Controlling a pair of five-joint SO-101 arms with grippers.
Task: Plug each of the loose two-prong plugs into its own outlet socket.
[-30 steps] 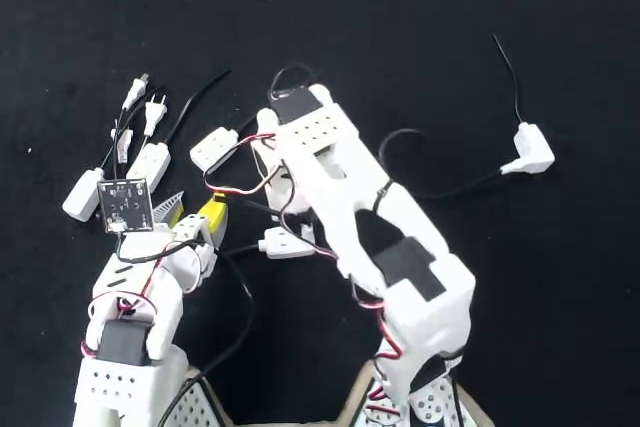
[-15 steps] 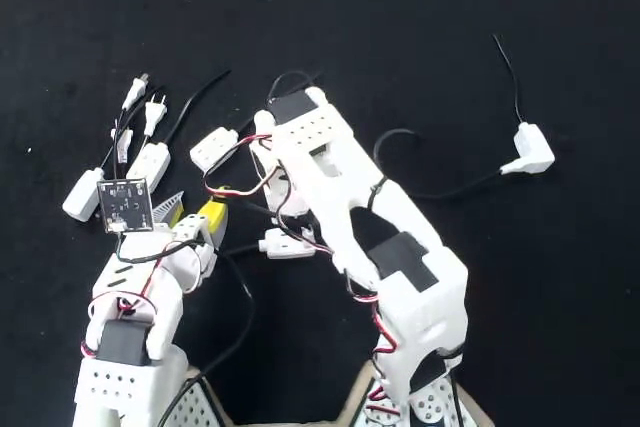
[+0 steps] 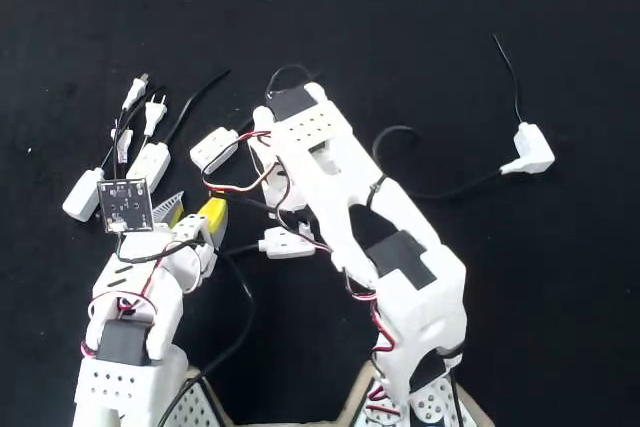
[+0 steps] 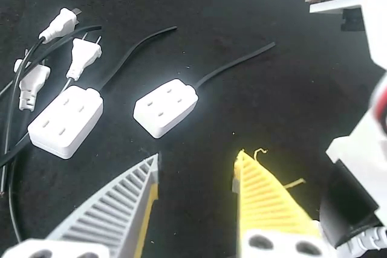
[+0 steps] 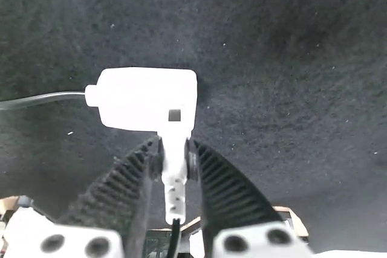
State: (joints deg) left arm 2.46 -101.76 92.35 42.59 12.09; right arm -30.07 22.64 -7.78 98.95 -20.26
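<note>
My right gripper (image 5: 174,148) is shut on a white two-prong plug (image 5: 173,176), which meets the side of a white outlet block (image 5: 145,106) on the black mat. In the high view that spot shows at the right arm's left edge. My left gripper (image 4: 196,164) stands open and empty just short of a white double outlet (image 4: 165,107). A second outlet (image 4: 65,120) and three loose plugs (image 4: 83,57) (image 4: 59,25) (image 4: 33,80) lie beyond it. The left gripper (image 3: 192,209) sits near the outlets (image 3: 213,148) (image 3: 150,165).
A white outlet block (image 3: 530,150) with a plug already in it lies far right. The white outlet block at the held plug rests between the arms, and another outlet block (image 3: 82,194) sits at the far left. Black cables cross the mat (image 3: 420,37) around the outlets.
The right arm has barely moved, still holding its plug. The left arm and the loose plugs have not moved.
</note>
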